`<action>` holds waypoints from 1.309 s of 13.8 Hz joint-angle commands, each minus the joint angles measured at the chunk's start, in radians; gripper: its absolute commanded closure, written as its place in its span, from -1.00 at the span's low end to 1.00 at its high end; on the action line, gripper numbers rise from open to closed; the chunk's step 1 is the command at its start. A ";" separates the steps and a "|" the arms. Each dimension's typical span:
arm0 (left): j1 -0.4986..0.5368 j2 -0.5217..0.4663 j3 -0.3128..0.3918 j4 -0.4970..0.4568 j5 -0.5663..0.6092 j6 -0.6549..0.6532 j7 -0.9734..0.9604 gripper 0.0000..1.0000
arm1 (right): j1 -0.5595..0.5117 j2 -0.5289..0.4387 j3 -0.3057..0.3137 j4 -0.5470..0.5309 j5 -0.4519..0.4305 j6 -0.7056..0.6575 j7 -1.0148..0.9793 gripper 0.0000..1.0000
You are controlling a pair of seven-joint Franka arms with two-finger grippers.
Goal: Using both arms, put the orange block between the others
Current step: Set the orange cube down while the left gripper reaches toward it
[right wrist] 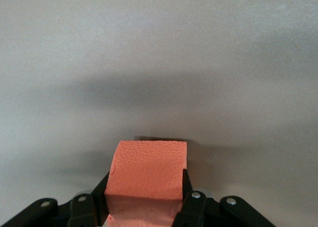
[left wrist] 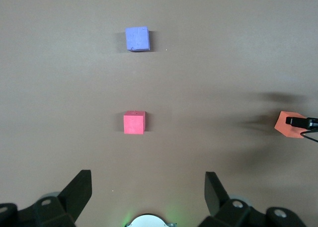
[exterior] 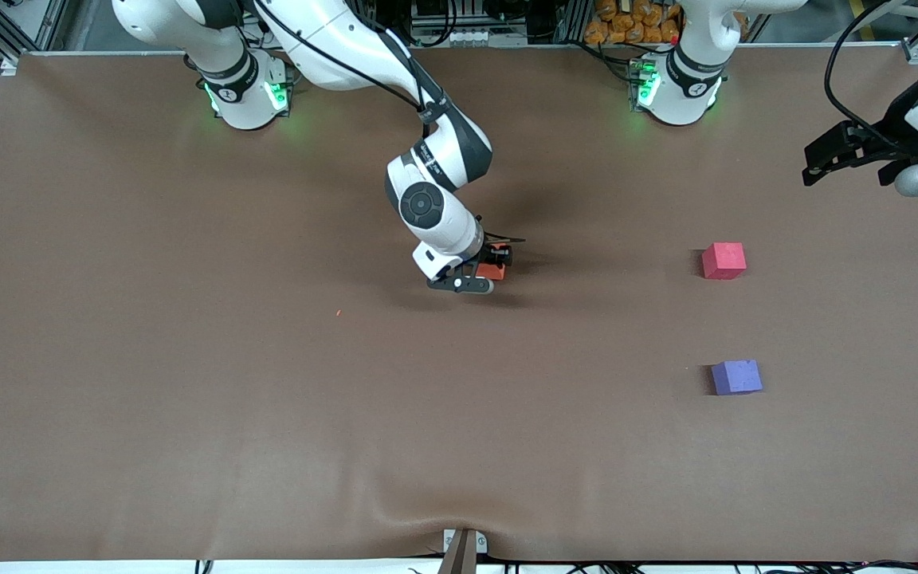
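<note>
Right wrist view: orange block (right wrist: 149, 177) square-on.

Brown table (exterior: 188, 399), pinkish-red cube (exterior: 723, 261) on it, purple cube (exterior: 736, 377) nearer the front camera than the pinkish-red cube, well apart

Even, bright overhead light falls on the matte brown worktop (exterior: 188, 383) with no glare. Soft dark shadows lie under the right arm (exterior: 427, 191) and beside each cube. Green glow rings both bases. The right wrist view looks paler, greyish, and slightly soft
</note>
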 commanded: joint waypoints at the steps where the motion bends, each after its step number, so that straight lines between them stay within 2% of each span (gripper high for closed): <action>1: 0.003 0.025 -0.005 0.007 -0.016 -0.006 0.017 -1.00 | -0.005 0.007 -0.010 0.027 0.014 -0.005 -0.014 -1.00; 5: -0.034 0.095 -0.020 0.009 -0.017 0.003 0.014 -1.00 | -0.065 -0.070 -0.011 0.031 0.014 -0.074 -0.016 -1.00; 8: -0.106 0.161 -0.050 0.012 -0.017 0.010 -0.018 -1.00 | -0.159 -0.194 -0.013 0.030 -0.001 -0.256 -0.014 -1.00; 10: -0.184 0.218 -0.057 0.013 -0.017 0.026 -0.070 -1.00 | -0.228 -0.287 -0.011 0.030 -0.085 -0.371 -0.014 -1.00; 12: -0.280 0.278 -0.057 0.013 -0.017 0.073 -0.108 -1.00 | -0.310 -0.379 -0.005 0.045 -0.193 -0.543 -0.016 -1.00; 14: -0.363 0.331 -0.057 0.009 -0.014 0.148 -0.154 -1.00 | -0.397 -0.467 0.019 0.060 -0.248 -0.707 -0.016 -1.00; 16: -0.463 0.400 -0.056 0.010 -0.002 0.191 -0.167 -1.00 | -0.488 -0.553 0.071 0.077 -0.372 -0.825 -0.034 -1.00; 18: -0.512 0.462 -0.057 0.007 0.000 0.251 -0.171 -1.00 | -0.595 -0.626 0.137 0.083 -0.498 -0.894 -0.152 -1.00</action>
